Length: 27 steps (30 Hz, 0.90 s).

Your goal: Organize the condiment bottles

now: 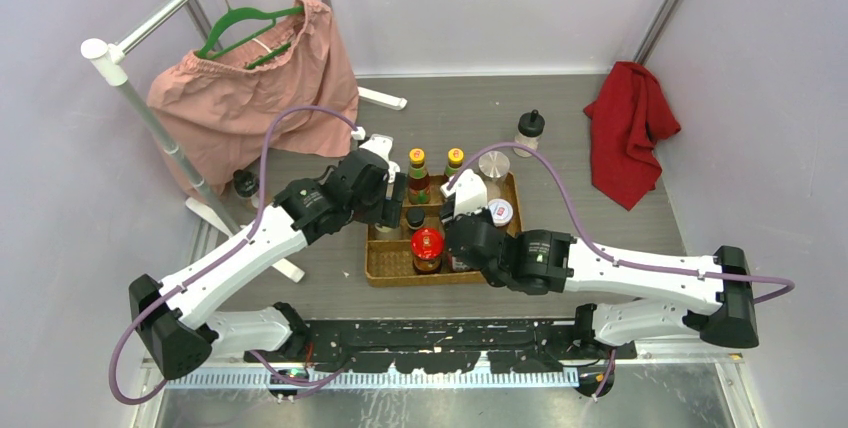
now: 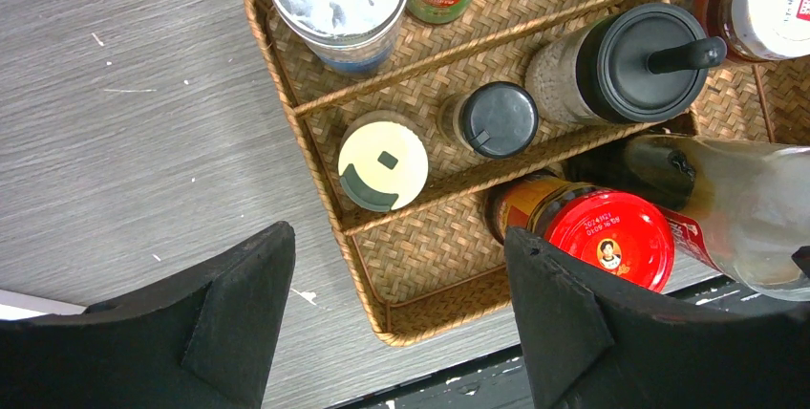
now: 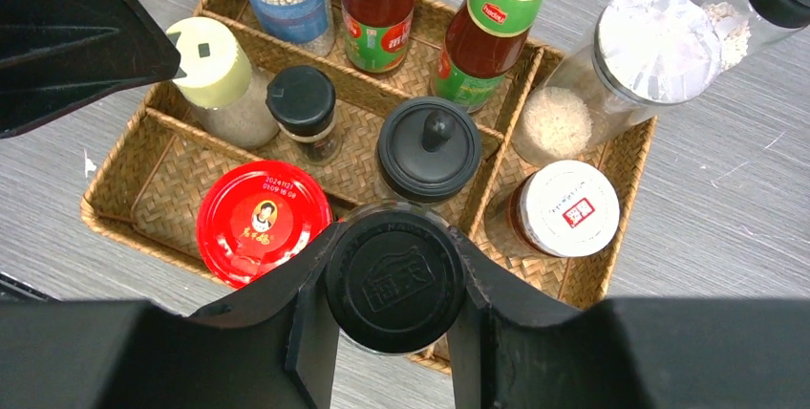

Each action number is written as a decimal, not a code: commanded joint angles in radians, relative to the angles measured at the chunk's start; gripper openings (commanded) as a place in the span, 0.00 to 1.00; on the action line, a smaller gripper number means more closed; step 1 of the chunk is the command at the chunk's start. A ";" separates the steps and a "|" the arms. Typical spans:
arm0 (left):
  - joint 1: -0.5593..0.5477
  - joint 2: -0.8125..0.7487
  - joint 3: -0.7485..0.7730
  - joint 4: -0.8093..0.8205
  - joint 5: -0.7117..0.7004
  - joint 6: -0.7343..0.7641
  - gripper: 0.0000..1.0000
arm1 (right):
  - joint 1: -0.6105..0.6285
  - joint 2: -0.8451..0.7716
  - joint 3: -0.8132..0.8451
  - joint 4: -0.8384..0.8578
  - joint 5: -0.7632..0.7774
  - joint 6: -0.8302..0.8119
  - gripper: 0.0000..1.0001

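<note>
The tan woven tray (image 1: pixel 385 266) holds several condiment bottles. My right gripper (image 3: pixel 394 285) is shut on a black-capped clear bottle (image 3: pixel 394 266) over the tray's near edge, between the red-lidded jar (image 3: pixel 263 221) and the white-lidded jar (image 3: pixel 567 206). In the top view this gripper (image 1: pixel 462 218) is over the tray's middle. My left gripper (image 2: pixel 401 333) is open and empty above the tray's near left corner (image 2: pixel 401 333); in the top view it (image 1: pixel 392 206) is at the tray's left side. Two yellow-capped sauce bottles (image 1: pixel 417 163) stand at the tray's back.
A black-capped bottle (image 1: pixel 528 128) stands outside the tray at the back right. Another black-capped bottle (image 1: pixel 243 184) stands by the clothes rack (image 1: pixel 150 123) on the left, which carries a pink garment (image 1: pixel 250 98). A red cloth (image 1: pixel 628 128) lies at the right.
</note>
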 commanded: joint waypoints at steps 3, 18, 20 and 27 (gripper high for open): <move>0.001 -0.013 -0.001 0.036 0.006 -0.011 0.81 | 0.001 -0.026 -0.015 0.066 0.075 0.020 0.40; 0.001 0.013 0.007 0.042 0.002 0.004 0.81 | 0.001 -0.170 0.110 -0.083 0.156 -0.007 0.85; 0.001 0.010 0.007 0.042 -0.003 0.006 0.81 | -0.010 -0.194 0.145 -0.121 0.267 -0.042 0.92; 0.112 0.023 0.038 0.064 0.052 0.041 0.91 | -0.674 -0.196 0.198 -0.102 -0.105 -0.111 0.99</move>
